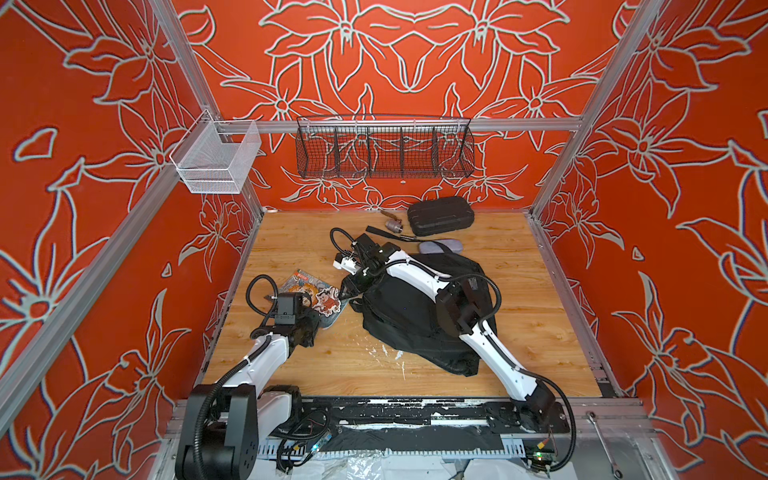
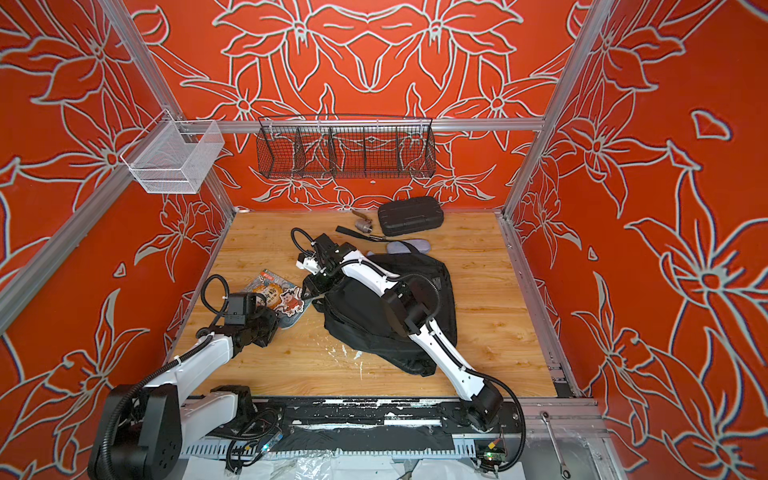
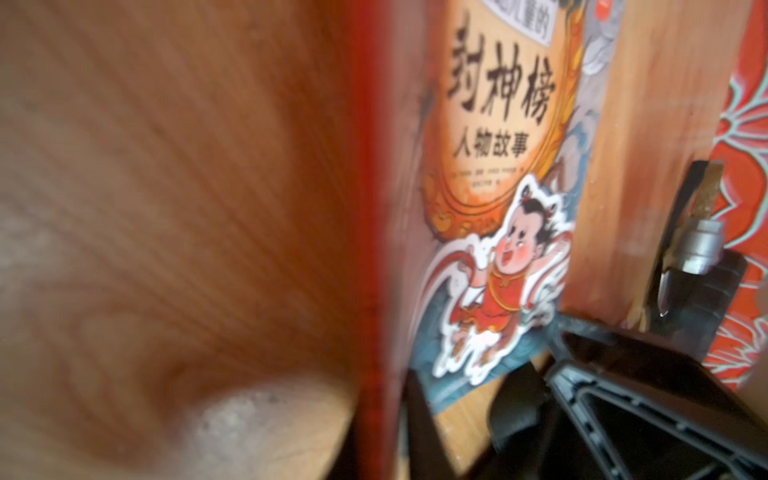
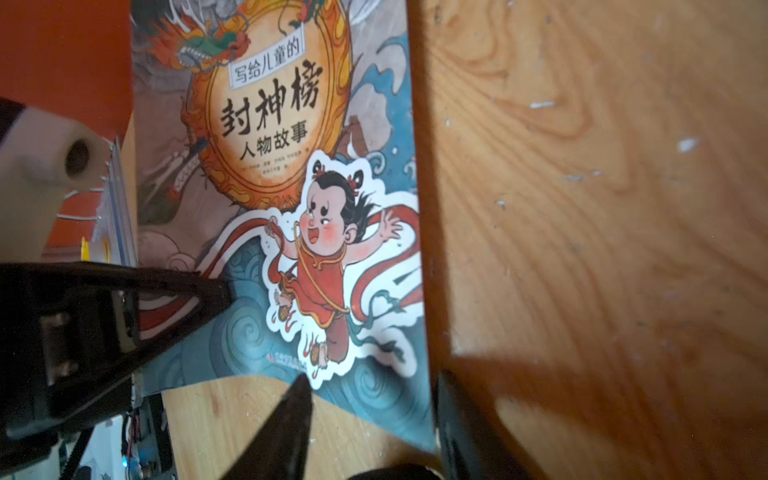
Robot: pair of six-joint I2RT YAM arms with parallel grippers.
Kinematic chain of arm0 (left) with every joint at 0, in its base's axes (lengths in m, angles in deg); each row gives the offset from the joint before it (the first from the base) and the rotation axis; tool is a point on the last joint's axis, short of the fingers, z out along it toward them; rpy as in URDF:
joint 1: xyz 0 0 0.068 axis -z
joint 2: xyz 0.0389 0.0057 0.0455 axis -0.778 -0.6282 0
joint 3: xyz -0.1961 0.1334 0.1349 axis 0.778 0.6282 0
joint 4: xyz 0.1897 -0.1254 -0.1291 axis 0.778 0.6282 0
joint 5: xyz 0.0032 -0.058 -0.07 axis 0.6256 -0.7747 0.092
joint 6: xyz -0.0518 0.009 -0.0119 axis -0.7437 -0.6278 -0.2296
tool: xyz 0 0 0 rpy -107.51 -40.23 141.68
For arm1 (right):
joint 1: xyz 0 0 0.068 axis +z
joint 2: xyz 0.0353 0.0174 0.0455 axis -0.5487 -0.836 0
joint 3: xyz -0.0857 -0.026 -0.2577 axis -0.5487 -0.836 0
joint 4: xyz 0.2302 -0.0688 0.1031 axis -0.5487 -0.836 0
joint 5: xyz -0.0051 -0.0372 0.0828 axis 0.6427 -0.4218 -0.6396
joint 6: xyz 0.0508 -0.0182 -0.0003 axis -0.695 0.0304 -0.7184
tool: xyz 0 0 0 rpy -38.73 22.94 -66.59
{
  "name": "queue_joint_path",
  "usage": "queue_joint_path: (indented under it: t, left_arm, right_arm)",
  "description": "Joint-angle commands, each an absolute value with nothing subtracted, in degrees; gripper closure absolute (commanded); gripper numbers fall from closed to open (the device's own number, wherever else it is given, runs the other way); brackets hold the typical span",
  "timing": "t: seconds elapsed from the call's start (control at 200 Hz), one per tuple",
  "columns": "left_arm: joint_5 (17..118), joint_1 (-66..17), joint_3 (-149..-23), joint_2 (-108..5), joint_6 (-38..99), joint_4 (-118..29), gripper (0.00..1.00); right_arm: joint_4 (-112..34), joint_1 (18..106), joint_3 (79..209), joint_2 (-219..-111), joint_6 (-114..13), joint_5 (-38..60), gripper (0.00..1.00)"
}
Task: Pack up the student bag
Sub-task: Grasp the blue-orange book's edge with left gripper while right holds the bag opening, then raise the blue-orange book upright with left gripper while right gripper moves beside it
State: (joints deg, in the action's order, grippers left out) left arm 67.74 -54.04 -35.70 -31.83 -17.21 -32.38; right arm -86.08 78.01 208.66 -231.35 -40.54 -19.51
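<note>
The student bag (image 1: 399,320) (image 2: 361,309), soft and black, lies flat mid-table under my right arm in both top views. Left of it is a colourful children's book (image 1: 322,296) (image 2: 286,296) (image 4: 291,166). My left gripper (image 1: 315,318) (image 3: 382,432) is shut on the book's near edge; the left wrist view shows that red edge running into its jaws. My right gripper (image 1: 347,296) (image 4: 372,415) reaches across the bag and stands open, with the book's corner between its fingertips (image 4: 293,411).
A rigid black ribbed case (image 1: 440,216), a grey pouch (image 1: 440,247), a small metal piece (image 1: 390,225) and a black strap (image 1: 380,231) lie at the back. A black wire basket (image 1: 384,147) and a white mesh basket (image 1: 216,160) hang on the rails.
</note>
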Motion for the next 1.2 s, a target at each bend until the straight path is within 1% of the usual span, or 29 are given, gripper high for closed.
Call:
queue_joint_path:
  t: [0.0,0.125,0.235,0.32,0.47,0.5,0.605,0.63,0.665,0.861,1.026,1.191]
  left_arm:
    - [68.3,-54.15,-38.31,-28.98,-17.64,-31.44,1.0]
    - [68.19,-54.21,-43.17,-26.25,-18.17,-29.7,1.0]
    - [67.97,-54.21,-47.84,-23.59,-18.67,-30.68,1.0]
    - [67.3,-54.16,-50.6,-23.31,-19.56,-33.3,1.0]
    - [64.27,-54.16,-58.4,-25.36,-17.78,-35.26,1.0]
    - [63.5,-54.08,-59.46,-27.72,-18.06,-36.29,1.0]
    - [60.85,-53.51,-63.18,-30.52,-18.65,-39.81,1.0]
    - [60.23,-53.25,-64.06,-31.13,-18.66,-40.77,1.0]
    - [59.68,-52.83,-64.82,-32.09,-18.76,-42.66,1.0]
    - [60.49,-48.89,-67.83,-36.06,-20.11,-48.78,1.0]
    - [62.11,-46.92,-68.2,-36.18,-19.85,-50.41,1.0]
    - [63.26,-46.55,-68.29,-35.43,-19.0,-49.63,1.0]
  right_arm:
    - [-84.29,76.91,207.73,-226.41,-48.0,-21.19,0.4]
    - [-72.42,73.9,202.18,-218.99,-61.64,-24.4,0.35]
    - [-67.19,72.67,199.38,-213.44,-68.35,-24.69,0.32]
    - [-61.69,72.05,193.64,-208.91,-75.08,-24.63,0.28]
    - [-47.05,71.52,181.81,-200.7,-86.12,-24.52,0.26]
    - [-44.83,71.51,180.64,-199.96,-88.59,-25.02,0.26]
    - [-33.73,71.81,177.46,-198.76,-99.94,-26.72,0.24]
    - [-31.44,71.98,176.83,-198.65,-102.01,-26.63,0.22]
    - [-29.57,72.24,176.11,-198.49,-104.37,-26.27,0.22]
    - [-26.64,72.65,173.5,-197.29,-107.62,-22.35,0.22]
    - [-21.63,72.74,167.36,-195.75,-111.0,-18.62,0.23]
    - [-16.05,72.67,162.81,-194.93,-114.04,-17.69,0.23]
